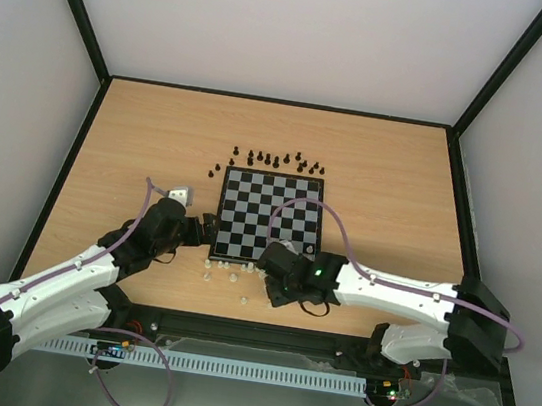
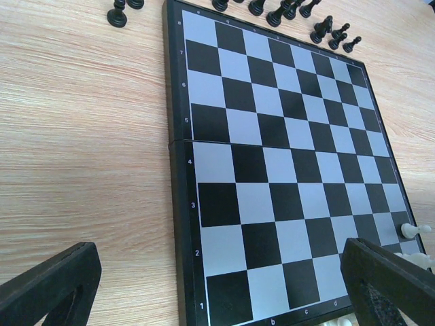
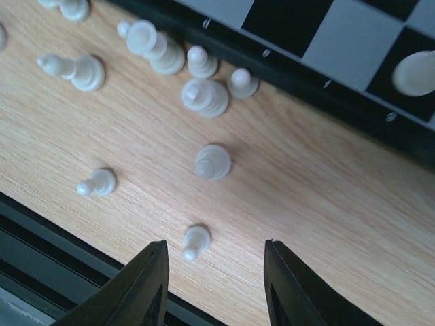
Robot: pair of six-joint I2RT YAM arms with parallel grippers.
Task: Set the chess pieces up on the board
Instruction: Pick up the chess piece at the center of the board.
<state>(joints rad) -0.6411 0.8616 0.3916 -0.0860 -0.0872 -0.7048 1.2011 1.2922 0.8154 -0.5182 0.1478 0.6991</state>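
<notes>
The board (image 1: 250, 210) lies mid-table, its squares almost bare. Black chess pieces (image 1: 277, 159) stand in a loose row on the wood past its far edge. Whitish pieces (image 1: 226, 269) are scattered on the wood by its near edge. My left gripper (image 1: 208, 232) is open and empty over the board's near left corner (image 2: 224, 272). My right gripper (image 3: 216, 272) is open and empty above the wood, with a small white pawn (image 3: 196, 241) just ahead of its left finger. More white pieces (image 3: 204, 95) stand beyond it. At least two white pieces are on the board.
The table's dark front rail (image 3: 41, 238) runs close behind the right gripper. A white piece (image 2: 411, 231) stands at the board's right edge by my left gripper's right finger (image 2: 387, 285). Two black pieces (image 2: 119, 13) stand off the board's far left corner.
</notes>
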